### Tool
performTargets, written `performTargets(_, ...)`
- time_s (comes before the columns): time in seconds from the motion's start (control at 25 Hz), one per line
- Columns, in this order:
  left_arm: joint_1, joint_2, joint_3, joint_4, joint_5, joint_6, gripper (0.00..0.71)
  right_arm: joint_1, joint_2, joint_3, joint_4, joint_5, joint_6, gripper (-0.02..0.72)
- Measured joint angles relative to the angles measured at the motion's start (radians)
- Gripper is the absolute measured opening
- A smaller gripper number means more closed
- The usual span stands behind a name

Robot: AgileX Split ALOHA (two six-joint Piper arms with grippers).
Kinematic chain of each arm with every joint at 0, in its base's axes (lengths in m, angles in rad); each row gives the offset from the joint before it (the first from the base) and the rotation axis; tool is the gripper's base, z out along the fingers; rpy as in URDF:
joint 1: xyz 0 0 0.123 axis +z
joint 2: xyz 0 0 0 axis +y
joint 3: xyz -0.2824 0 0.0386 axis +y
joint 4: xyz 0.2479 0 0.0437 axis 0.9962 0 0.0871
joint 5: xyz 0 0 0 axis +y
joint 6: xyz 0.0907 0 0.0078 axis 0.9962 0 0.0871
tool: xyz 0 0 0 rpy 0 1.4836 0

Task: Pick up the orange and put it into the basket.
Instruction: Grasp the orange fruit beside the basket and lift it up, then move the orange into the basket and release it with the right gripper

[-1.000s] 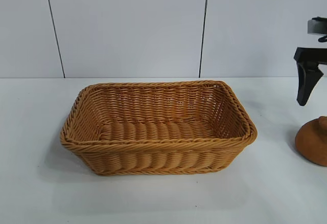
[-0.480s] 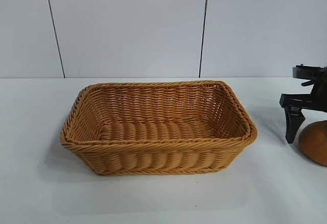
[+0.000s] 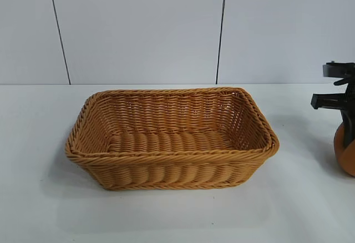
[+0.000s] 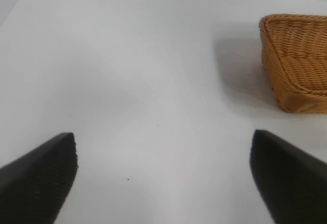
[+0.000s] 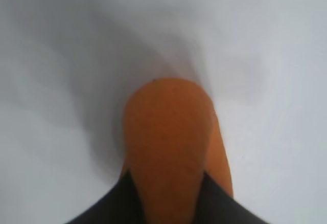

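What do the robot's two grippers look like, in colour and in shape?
Both are black. The left gripper has two wedge-shaped fingers whose inner faces carry a fine ribbed texture. Of the right gripper, the exterior view shows an angular black bracket with a flat finger below it; its wrist view shows two dark tapering fingers. No cables or markings are visible.

The basket (image 3: 172, 140) is tan-brown wicker, woven in fine horizontal rows on its sloping walls, broader ribbed bands across its floor and lower sides, and a twisted braid along the rim. The orange (image 3: 346, 154), between the fingers of the right tool (image 5: 166, 203), is a matte, dull orange-brown without markings. Both tools are black; the left tool (image 4: 163, 183) shows a fine ribbed texture on both fingers (image 4: 41, 178). The counter (image 3: 177, 215) is plain white. Behind it, the wall (image 3: 138, 26) is pale grey-white, crossed by 2 thin dark vertical seams.
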Motion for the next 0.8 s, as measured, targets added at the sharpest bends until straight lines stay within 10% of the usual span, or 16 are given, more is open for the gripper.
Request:
performTargets(0.24,0.0,0.0,0.0,0.0,0.0,0.0,0.651,0.0,-0.068,-0.221,0.013,0.18,0.0,0.064)
performTargets(0.8,0.0,0.0,0.0,0.0,0.0,0.0,0.651,0.093,-0.09,-0.385,0.168,0.199,0.002,0.064)
